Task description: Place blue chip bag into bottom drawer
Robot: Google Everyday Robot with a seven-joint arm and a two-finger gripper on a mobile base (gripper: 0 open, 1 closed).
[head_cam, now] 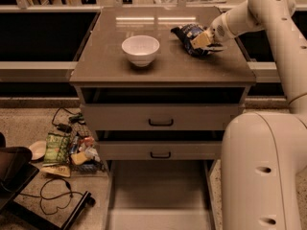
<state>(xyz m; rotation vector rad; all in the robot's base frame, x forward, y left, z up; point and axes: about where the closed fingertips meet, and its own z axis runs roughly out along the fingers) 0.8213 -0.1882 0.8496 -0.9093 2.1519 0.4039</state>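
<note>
The blue chip bag is a crinkled dark-blue snack bag with white markings, lying on the cabinet top at the right rear. My gripper is at the bag's right end, low over the top and against the bag. The bottom drawer is pulled out at the foot of the cabinet, a wide tray with a plain smooth floor.
A white bowl stands on the cabinet top left of the bag. Two upper drawers with black handles sit above the open one. A green snack bag, other packets and cables lie on the floor at left. My white arm shows right of the drawer.
</note>
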